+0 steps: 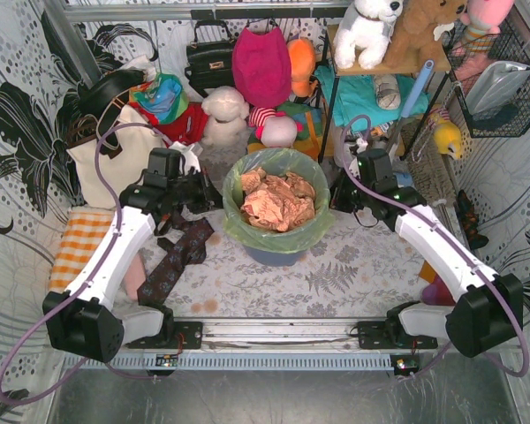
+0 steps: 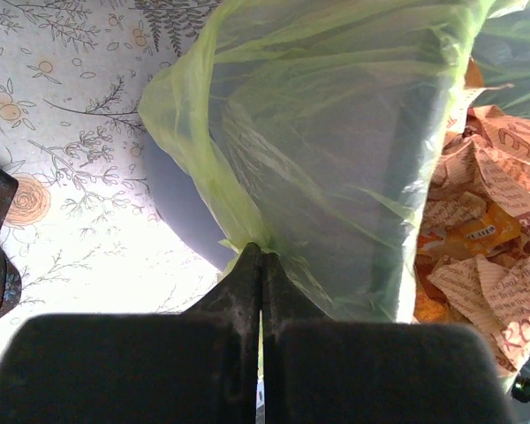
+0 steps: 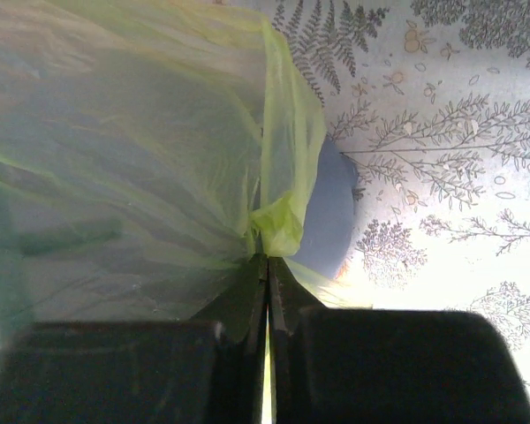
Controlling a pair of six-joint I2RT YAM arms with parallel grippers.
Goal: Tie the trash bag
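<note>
The trash bag (image 1: 274, 234), thin light-green plastic, lines a round blue-grey bin (image 1: 274, 256) at the table's middle. Crumpled pinkish-brown paper (image 1: 278, 201) fills it. My left gripper (image 1: 215, 196) is at the bag's left rim and is shut on a pinch of the film. In the left wrist view the bag (image 2: 336, 132) stretches up from the closed gripper (image 2: 262, 258), with the bin (image 2: 181, 208) behind and paper (image 2: 486, 238) at the right. My right gripper (image 1: 337, 196) is at the right rim. In the right wrist view the gripper (image 3: 267, 261) is shut on a fold of the bag (image 3: 132, 132), beside the bin (image 3: 331, 212).
A dark patterned cloth (image 1: 178, 256) lies on the table under the left arm, an orange checked cloth (image 1: 79, 243) further left. A white tote (image 1: 115, 159), bags and soft toys (image 1: 225, 110) crowd the back. A shelf (image 1: 380, 79) stands back right.
</note>
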